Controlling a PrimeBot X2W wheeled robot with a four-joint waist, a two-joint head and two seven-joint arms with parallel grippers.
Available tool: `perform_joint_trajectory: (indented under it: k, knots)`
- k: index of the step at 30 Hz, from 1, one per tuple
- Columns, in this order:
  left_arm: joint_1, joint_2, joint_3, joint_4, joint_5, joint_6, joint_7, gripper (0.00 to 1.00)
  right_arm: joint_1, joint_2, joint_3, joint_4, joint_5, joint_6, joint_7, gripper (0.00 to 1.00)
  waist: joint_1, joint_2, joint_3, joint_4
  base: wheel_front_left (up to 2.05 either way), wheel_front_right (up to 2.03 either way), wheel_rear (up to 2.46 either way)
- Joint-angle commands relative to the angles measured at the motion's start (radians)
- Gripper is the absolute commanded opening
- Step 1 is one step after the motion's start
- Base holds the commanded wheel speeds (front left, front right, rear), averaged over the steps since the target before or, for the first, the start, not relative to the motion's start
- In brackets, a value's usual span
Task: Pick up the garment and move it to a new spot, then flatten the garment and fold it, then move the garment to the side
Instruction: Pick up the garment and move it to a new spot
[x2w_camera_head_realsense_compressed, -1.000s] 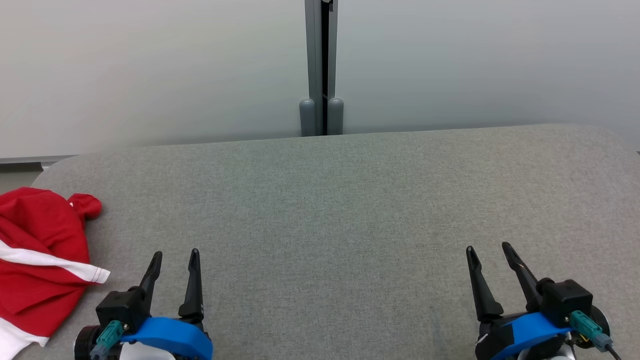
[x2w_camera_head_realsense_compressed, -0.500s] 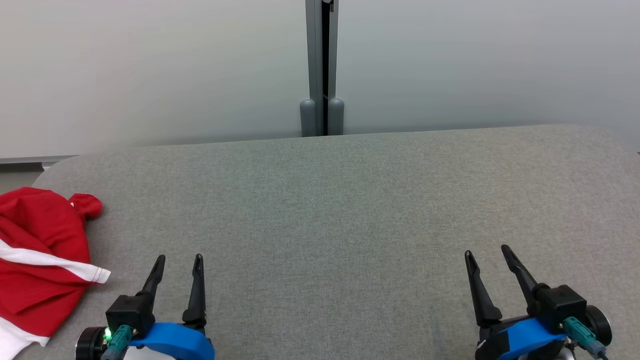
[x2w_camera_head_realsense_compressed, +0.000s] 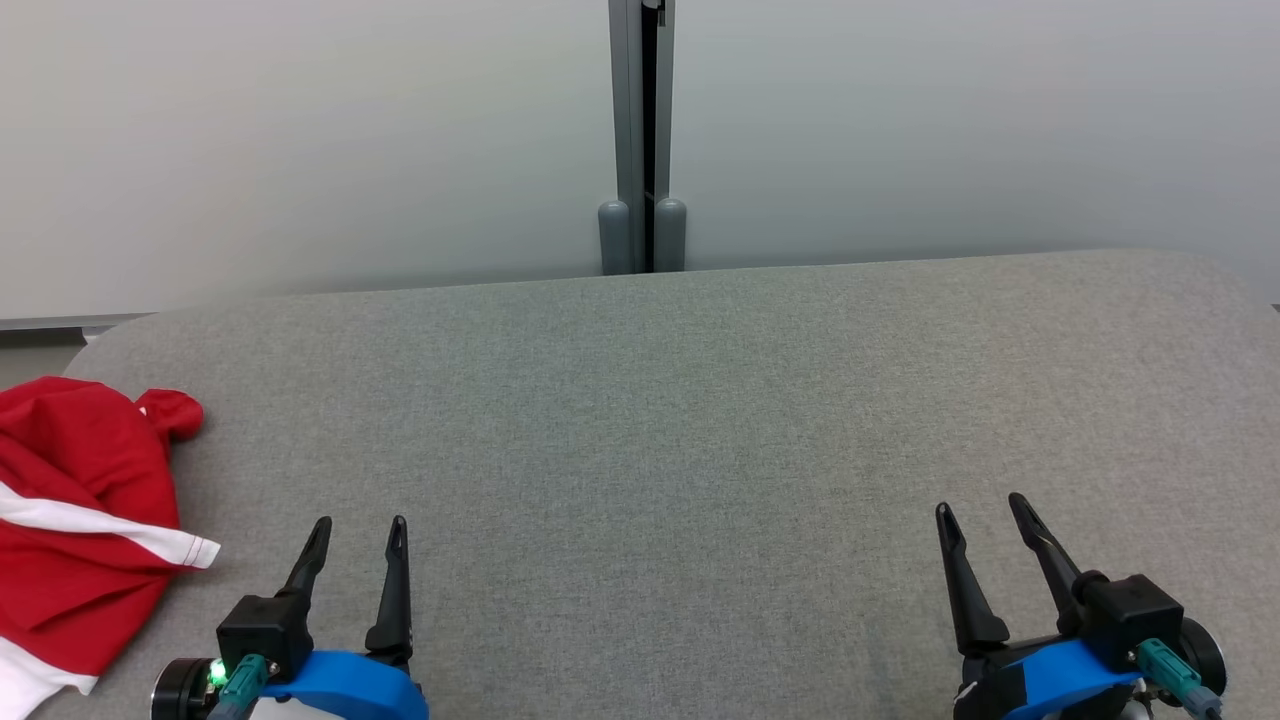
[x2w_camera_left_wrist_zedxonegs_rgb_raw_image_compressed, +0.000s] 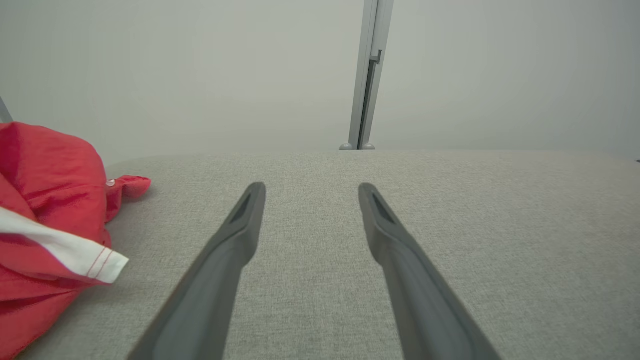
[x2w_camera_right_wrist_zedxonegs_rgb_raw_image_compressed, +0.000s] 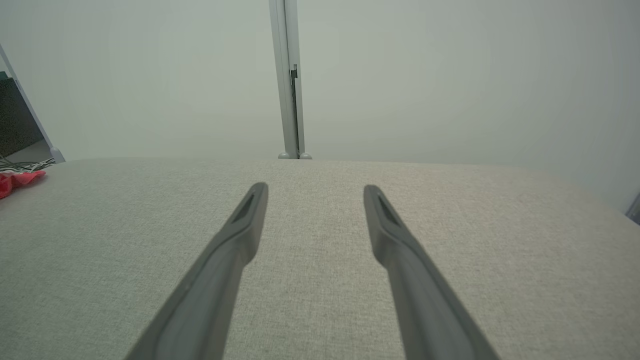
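Head view: barely anything has changed. The left pincer (x2w_camera_head_realsense_compressed: 360, 522) slid back a touch and the right pincer (x2w_camera_head_realsense_compressed: 979, 503) hardly moved; both are spread wide and empty. The red garment (x2w_camera_head_realsense_compressed: 80, 450) lies crumpled at the counter's (x2w_camera_head_realsense_compressed: 650, 400) left end, untouched, so I'd say pickup hasn't started. Count: two pincers, one garment.

red garment (x2w_camera_head_realsense_compressed: 75, 520) cut off at left edge, crumpled

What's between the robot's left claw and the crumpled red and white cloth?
Nothing. Only bare grey fabric tabletop lies between the left gripper and the crumpled red-and-white garment; the head view and left wrist view both show it.
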Motion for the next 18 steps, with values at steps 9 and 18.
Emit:
perform_joint_trajectory:
  k: [9,18]
  knots:
    - [-0.001,-0.003,0.013,0.01,0.007,0.0,-0.004,1.0,0.01,0.001,-0.003,0.005,0.02,0.0,-0.008,1.0,0.0,0.0,-0.001,-0.002,0.0,0.0,0.0]
    - [-0.007,-0.005,0.022,0.023,0.008,0.004,-0.004,1.0,0.012,0.001,-0.007,-0.003,0.025,0.0,-0.008,1.0,0.0,0.0,0.001,0.03,0.0,0.0,0.0]
